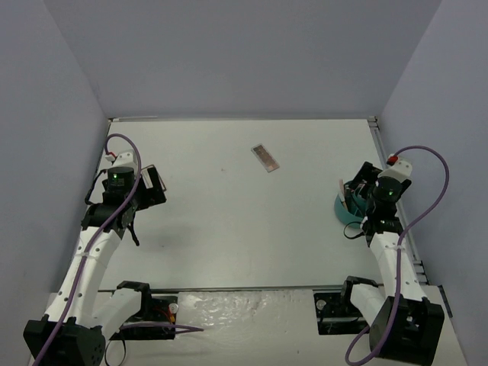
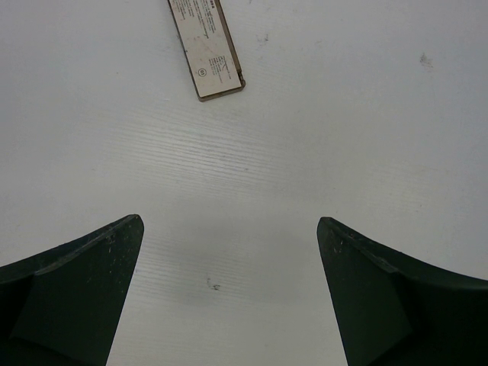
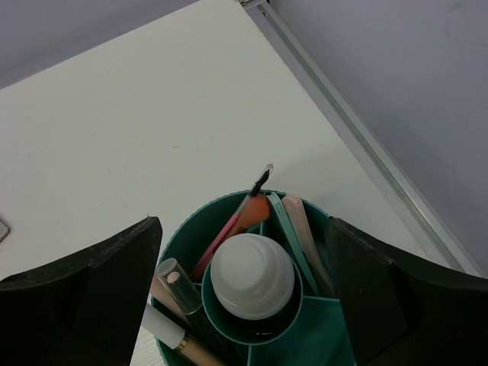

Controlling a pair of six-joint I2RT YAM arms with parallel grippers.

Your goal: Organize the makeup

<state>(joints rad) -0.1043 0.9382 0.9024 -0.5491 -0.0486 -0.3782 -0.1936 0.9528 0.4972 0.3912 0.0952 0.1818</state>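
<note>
We see one palette [image 1: 265, 158] lying flat on the far middle of the table [image 1: 229, 236], its long axis running far-left to near-right. At right, the bottle [image 3: 252, 276] stands upright in the tub [image 3: 187, 225], with sticks [image 3: 229, 232] leaning around it. Both claws gape wide and empty: the left gripper [image 2: 230, 222] over bare table, the right gripper [image 3: 242, 225] above the tub.

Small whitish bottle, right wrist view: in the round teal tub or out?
In, upright. The small whitish bottle stands top-up in the centre compartment of the round teal compartmented tub.
</note>
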